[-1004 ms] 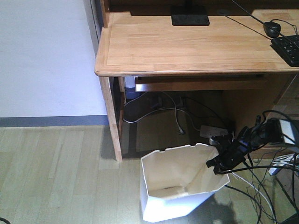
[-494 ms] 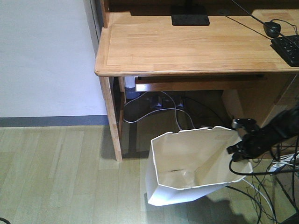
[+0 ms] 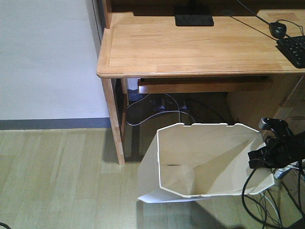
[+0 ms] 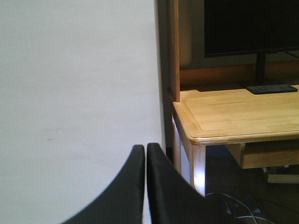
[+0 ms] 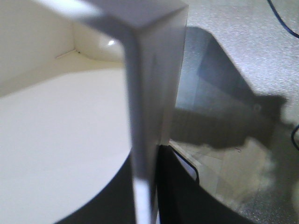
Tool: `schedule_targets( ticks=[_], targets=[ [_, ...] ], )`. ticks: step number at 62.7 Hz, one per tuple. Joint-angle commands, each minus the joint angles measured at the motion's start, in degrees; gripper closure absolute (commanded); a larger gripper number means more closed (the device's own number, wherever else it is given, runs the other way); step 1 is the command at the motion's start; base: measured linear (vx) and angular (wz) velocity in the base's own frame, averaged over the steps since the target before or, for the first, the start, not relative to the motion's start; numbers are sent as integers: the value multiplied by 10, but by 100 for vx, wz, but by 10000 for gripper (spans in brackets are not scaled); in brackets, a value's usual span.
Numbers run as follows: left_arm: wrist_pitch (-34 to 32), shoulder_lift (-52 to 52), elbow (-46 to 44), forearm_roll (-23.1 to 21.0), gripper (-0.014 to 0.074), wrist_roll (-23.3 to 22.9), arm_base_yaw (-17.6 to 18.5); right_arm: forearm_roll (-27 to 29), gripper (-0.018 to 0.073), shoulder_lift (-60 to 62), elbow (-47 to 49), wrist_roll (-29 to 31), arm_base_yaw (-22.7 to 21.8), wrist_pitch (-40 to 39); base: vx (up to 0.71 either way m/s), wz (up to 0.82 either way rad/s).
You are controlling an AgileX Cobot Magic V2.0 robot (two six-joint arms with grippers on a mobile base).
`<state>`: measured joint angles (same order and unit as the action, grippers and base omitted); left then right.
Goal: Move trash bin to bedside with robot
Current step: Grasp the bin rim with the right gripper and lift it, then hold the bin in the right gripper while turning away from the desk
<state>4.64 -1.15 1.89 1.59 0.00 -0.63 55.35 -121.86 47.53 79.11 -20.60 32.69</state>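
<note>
The white trash bin point(image 3: 205, 162) hangs tilted in front of the desk, its cream inside facing the front camera and its base off to the lower left. My right gripper point(image 3: 259, 157) is shut on the bin's right rim. In the right wrist view the bin's thin wall point(image 5: 149, 70) runs straight between the two black fingers of the right gripper point(image 5: 152, 161), one inside and one outside. My left gripper point(image 4: 145, 150) is shut on nothing, pointing at the white wall beside the desk. The bedside is out of view.
A light wooden desk point(image 3: 190, 47) stands behind the bin, its left leg point(image 3: 114, 119) close to the bin's left side. Cables point(image 3: 178, 112) hang under it. Black cables point(image 3: 267, 205) lie on the floor at lower right. A keyboard point(image 3: 293, 50), mouse point(image 3: 277, 29) and monitor base point(image 3: 193, 20) sit on the desk.
The bin has come up off the floor, grown larger in view and shifted right. My right gripper has moved right and up with the rim in it.
</note>
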Motion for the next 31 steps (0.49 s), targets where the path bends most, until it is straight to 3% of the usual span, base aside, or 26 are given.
schedule_targets(
  ticks=[1,31],
  targets=[
    [-43,-4,7,-5,603,-8,4,44,563,64,-4,10,-1,104,0,0],
    [-43,-4,7,-5,603,-8,4,50,563,89,-4,6,-1,257,0,0]
  ],
)
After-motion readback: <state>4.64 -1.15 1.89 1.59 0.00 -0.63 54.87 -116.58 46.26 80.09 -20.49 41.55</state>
